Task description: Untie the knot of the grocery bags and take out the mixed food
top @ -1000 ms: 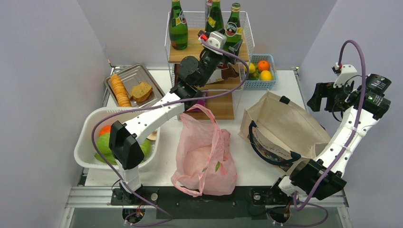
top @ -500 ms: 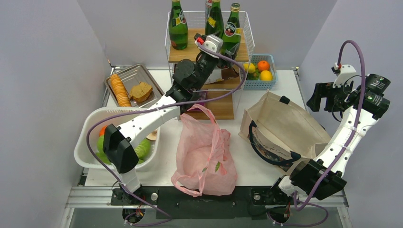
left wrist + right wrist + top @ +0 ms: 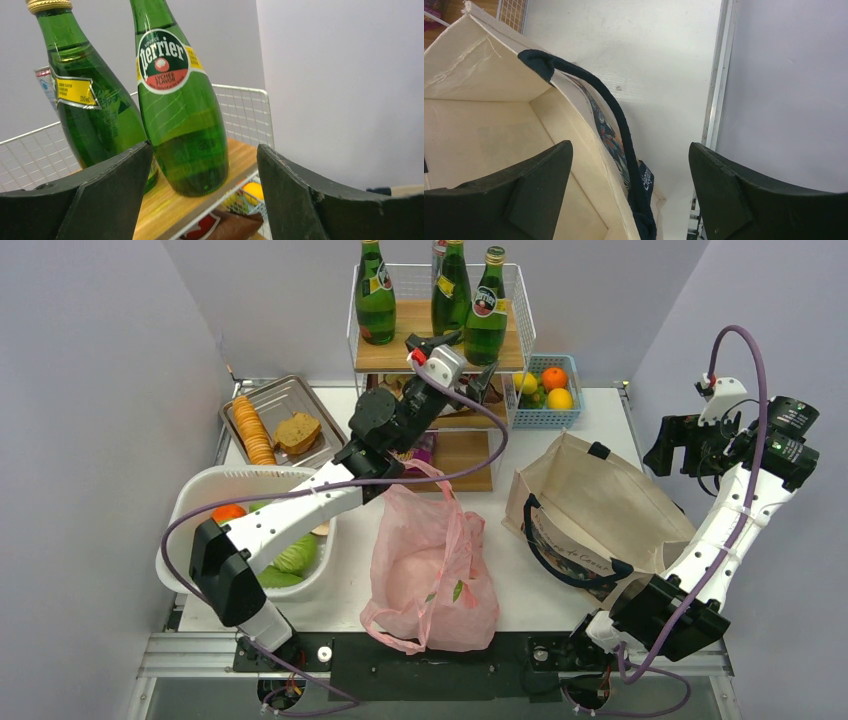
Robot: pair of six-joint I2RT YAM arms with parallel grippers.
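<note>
Pink bag, thin crinkly plastic, lies slack at centre-bottom of top view, loop handle twd wire rack. L gripper jaws wide, empty, up by rack's wood shelf, facing smooth green glass bottles. R gripper wide open, empty, over stiff beige tote, right side.

A: Clearance around the pink bag?
B: Tub near on its left, tote on its right. Narrow bare table strip between bag and tote. Behind: wire rack with bottles, left arm crossing.
</note>
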